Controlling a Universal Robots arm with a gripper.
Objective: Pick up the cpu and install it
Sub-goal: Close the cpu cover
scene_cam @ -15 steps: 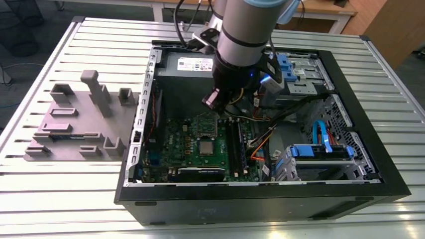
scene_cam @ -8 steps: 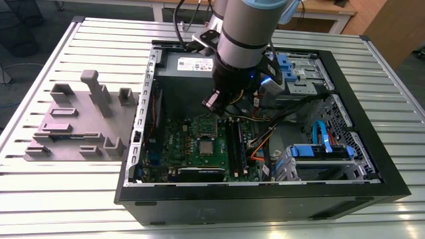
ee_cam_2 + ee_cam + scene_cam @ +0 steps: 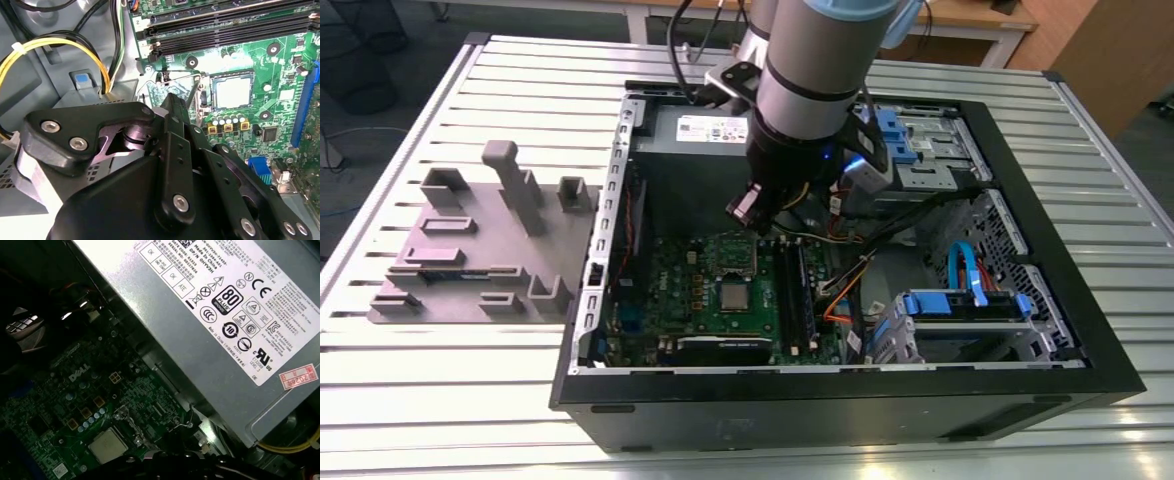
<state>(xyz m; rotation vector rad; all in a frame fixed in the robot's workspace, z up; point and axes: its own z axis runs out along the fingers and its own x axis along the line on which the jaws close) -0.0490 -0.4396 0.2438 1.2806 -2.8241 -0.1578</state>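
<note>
cpu (image 3: 738, 295) sits in mobo socket, at 6 o'clock from gripper (image 3: 750, 212); jaws shut, holding nothing.

one cpu (image 3: 736, 294), one computer case (image 3: 1067, 395), one tray (image 3: 440, 255)

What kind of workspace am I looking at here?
Likely a robotics lab or assembly test bench: an open computer case lies on a slatted metal table, beside a grey parts tray; wooden desks stand behind.
</note>
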